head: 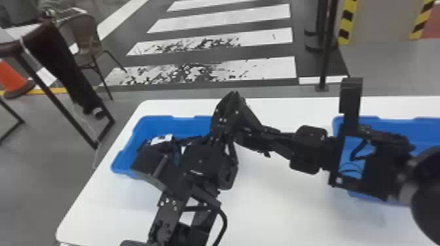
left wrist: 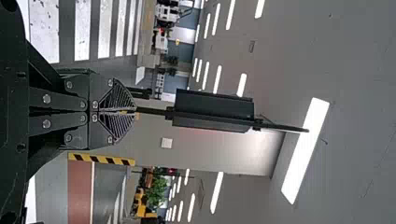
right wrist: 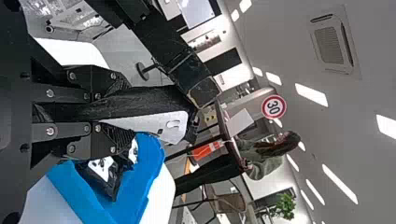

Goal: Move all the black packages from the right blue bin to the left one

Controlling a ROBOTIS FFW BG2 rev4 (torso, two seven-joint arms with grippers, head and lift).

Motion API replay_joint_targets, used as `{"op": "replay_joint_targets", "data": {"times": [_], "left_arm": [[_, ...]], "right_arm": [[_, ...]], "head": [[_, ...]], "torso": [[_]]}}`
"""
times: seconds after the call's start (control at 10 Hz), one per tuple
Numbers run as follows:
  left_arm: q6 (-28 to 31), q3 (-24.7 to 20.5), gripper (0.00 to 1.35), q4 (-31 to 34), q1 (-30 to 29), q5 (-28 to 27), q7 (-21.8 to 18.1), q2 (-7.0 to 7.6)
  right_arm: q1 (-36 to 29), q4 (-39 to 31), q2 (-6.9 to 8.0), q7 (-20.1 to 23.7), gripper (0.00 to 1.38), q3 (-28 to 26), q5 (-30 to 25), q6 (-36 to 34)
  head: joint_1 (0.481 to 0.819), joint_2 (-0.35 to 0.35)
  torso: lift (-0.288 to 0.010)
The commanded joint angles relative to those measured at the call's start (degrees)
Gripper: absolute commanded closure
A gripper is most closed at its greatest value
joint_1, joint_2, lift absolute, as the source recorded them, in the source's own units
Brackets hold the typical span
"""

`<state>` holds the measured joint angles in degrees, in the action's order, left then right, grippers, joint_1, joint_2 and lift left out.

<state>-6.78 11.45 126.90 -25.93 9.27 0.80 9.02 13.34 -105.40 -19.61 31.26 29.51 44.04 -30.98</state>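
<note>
The arms (head: 203,160) are black and boxy, dotted with silver screws (left wrist: 46,98), a thick black cable (head: 224,219) looping out.

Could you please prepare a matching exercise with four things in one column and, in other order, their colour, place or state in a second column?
Things:
1. Table
2. Left bin
3. Held package
4. Left fingers

Colour, place or state:
A. Between the right fingers
B. Blue
C. Closed together
D. White

Right pairs: 1-D, 2-B, 3-A, 4-C
</note>
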Motion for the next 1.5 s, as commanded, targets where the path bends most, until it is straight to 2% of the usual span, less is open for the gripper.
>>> {"op": "replay_joint_targets", "data": {"times": [0.0, 0.2, 0.3, 0.4, 0.5, 0.6, 0.7, 0.8, 0.9, 1.1, 1.2, 1.4], "left_arm": [[0.0, 1.1, 1.21, 0.0, -0.1, 0.4, 0.0, 0.21], [0.2, 2.0, 1.21, 0.0, 0.1, 1.4, 0.0, 0.56], [1.3, 2.5, 1.21, 0.2, -0.2, 3.5, 0.0, 0.74], [5.4, 4.2, 1.2, 0.3, 0.2, 10.8, -0.7, 1.09], [5.2, 4.2, 0.77, 0.3, 0.3, 12.3, -0.7, 1.18], [4.4, 3.7, 0.21, 0.2, 0.2, 12.0, -0.7, 1.0], [5.1, 4.0, 0.05, 0.3, 0.3, 12.0, -0.7, 1.0], [5.4, 4.1, 0.14, 0.3, 0.5, 11.6, -0.7, 1.0], [5.2, 4.0, 0.17, 0.3, 0.6, 10.7, -0.6, 1.0], [1.7, 2.7, 0.18, 0.3, 0.2, 8.0, 0.0, 0.65], [-1.4, 1.8, 0.18, 0.3, 0.1, 4.6, 0.6, 0.3], [1.4, 1.5, 0.18, 1.1, -0.1, 3.4, 1.4, 0.12]], "right_arm": [[0.0, -0.1, 0.1, -0.1, 1.14, 0.0, -0.3, 0.2], [0.2, 0.0, 0.1, -0.4, 1.17, 0.0, -0.6, 0.5], [0.2, -0.1, 0.1, -0.6, 1.18, 0.0, -0.7, 0.6], [0.2, -0.1, 0.1, -0.7, 1.18, 0.0, -0.7, 0.7], [0.2, -0.1, 0.1, -0.7, 1.18, 0.0, -0.8, 0.7], [0.2, -0.1, 0.19, -0.7, 1.18, 0.0, -0.8, 0.7], [0.2, -0.1, 0.19, -0.7, 1.18, 0.0, -0.8, 0.9], [0.2, -0.1, 0.1, -0.7, 1.18, 0.0, -1.0, 0.9], [0.2, -0.3, 0.1, -0.7, 1.18, 0.0, -1.2, 0.9], [0.2, -0.4, 0.1, -0.7, 1.18, 0.1, -1.6, 1.4], [0.2, -0.4, 0.1, -0.7, 1.18, 0.1, -1.6, 1.4], [0.2, -0.7, 0.1, -0.7, 1.18, 0.2, -1.5, 1.4]], "head": [[0.685, 0.275], [0.686, 0.262], [0.686, 0.258], [0.689, 0.254], [0.695, 0.238], [0.695, 0.226], [0.695, 0.227], [0.695, 0.229], [0.695, 0.227], [0.695, 0.228], [0.695, 0.238], [0.677, 0.263]], "torso": [[-0.178], [-0.178], [-0.178], [-0.178], [-0.178], [-0.178], [-0.178], [-0.178], [-0.178], [-0.178], [-0.178], [-0.178]]}}
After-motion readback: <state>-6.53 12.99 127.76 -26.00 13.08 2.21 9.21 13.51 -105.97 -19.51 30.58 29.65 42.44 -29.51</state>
